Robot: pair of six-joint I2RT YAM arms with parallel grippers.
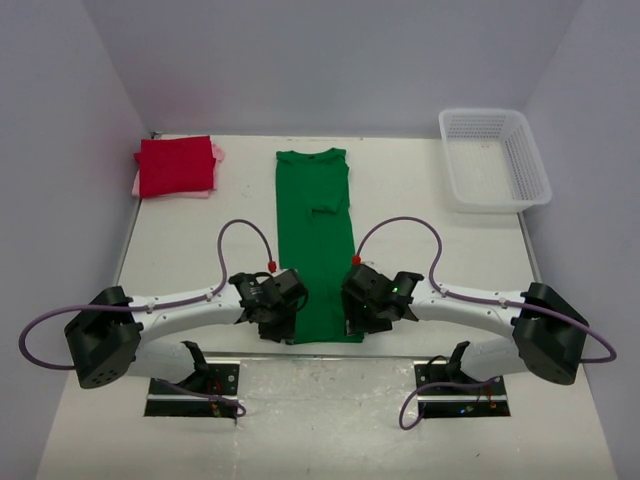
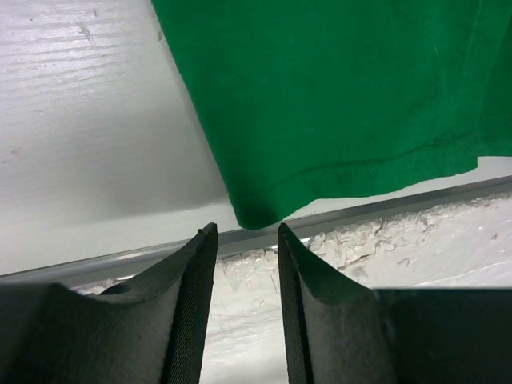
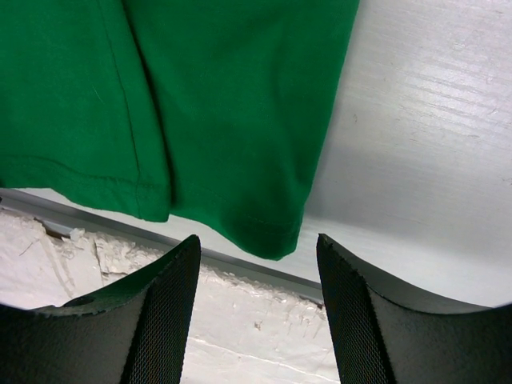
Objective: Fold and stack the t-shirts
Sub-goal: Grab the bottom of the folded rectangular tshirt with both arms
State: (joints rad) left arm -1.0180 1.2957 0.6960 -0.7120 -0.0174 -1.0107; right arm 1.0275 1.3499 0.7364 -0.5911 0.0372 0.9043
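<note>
A bright green t-shirt point(image 1: 313, 240) lies flat mid-table, folded lengthwise into a narrow strip with its collar at the far end. Both grippers hover at its near hem. My left gripper point(image 1: 279, 330) point(image 2: 246, 234) is open, and the hem's left corner point(image 2: 256, 214) lies just ahead of its tips with nothing between the fingers. My right gripper point(image 1: 358, 322) point(image 3: 256, 244) is open wider, and the hem's right corner point(image 3: 272, 238) lies just beyond its gap. A folded red t-shirt point(image 1: 175, 165) rests on a pale pink one point(image 1: 217, 152) at the back left.
A white mesh basket point(image 1: 497, 204) stands at the back right. A metal strip point(image 2: 384, 204) point(image 3: 96, 220) runs along the table's near edge right under the green hem. Walls close in the table on the left, back and right.
</note>
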